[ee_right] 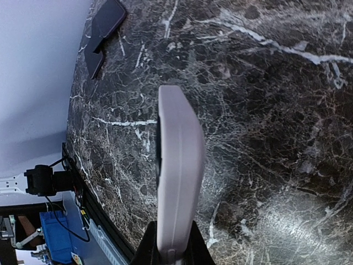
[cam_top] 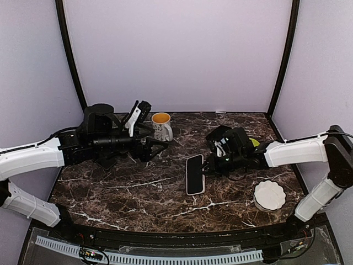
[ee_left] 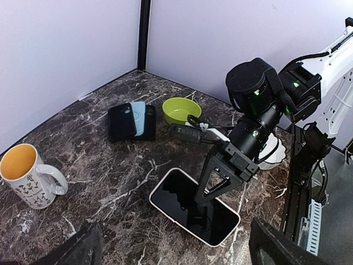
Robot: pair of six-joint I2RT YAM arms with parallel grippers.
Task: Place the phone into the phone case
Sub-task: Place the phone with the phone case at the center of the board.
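The phone [cam_top: 194, 175], its black screen up, sits inside a pale white phone case [ee_left: 160, 205] held above the dark marble table. My right gripper [cam_top: 204, 166] is shut on the case's edge, and one black finger [ee_left: 216, 185] reaches over the screen. The right wrist view shows the case [ee_right: 176, 165] edge-on, rising from between my closed fingers [ee_right: 148, 251]. My left gripper [cam_top: 156, 147] hangs open to the left of the phone, near the mug, with nothing between its fingers [ee_left: 83, 248].
A white mug [cam_top: 161, 126] with a yellow inside stands at the back centre. A green bowl [ee_left: 181, 109] and two more phone-sized slabs, black and light blue [ee_left: 131, 120], lie behind the right arm. A white scalloped dish [cam_top: 269, 194] sits at the front right.
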